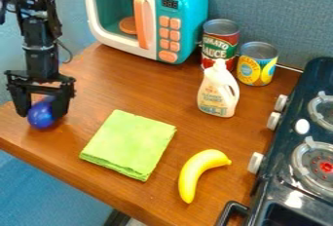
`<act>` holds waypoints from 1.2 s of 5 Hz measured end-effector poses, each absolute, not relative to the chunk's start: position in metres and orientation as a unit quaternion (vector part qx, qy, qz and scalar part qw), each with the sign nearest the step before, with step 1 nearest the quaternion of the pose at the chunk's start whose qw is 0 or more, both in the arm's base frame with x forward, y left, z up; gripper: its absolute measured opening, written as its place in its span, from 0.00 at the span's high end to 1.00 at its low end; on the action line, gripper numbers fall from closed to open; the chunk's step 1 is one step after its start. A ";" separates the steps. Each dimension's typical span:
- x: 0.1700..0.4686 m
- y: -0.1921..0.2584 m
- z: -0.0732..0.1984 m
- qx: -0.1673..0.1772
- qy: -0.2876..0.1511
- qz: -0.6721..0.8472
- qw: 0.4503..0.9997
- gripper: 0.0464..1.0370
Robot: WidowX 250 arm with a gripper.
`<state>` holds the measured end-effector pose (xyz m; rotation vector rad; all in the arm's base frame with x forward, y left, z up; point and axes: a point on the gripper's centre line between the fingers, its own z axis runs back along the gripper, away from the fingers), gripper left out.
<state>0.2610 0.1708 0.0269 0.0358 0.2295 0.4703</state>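
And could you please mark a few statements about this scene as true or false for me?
The blue ball is between the fingers of the gripper. True.
The banana lies on the green cloth. False: the banana lies beside the green cloth.
The white bottle is tipped over. False: the white bottle stands upright.
The green cloth is folded. True.
The toy microwave stands on the stove. False: the toy microwave stands on the wooden table.

Brown tbl (146, 93) w/ grn cloth (130, 144), banana (195, 170), bottle (217, 93), 2 cans (257, 65), toy microwave (184, 18)
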 end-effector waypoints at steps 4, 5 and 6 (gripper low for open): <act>0.277 0.148 0.041 0.003 0.087 0.131 0.987 0.20; 0.309 0.127 0.050 0.025 0.076 0.063 0.995 0.20; 0.331 0.125 0.033 0.019 0.104 0.041 0.994 0.20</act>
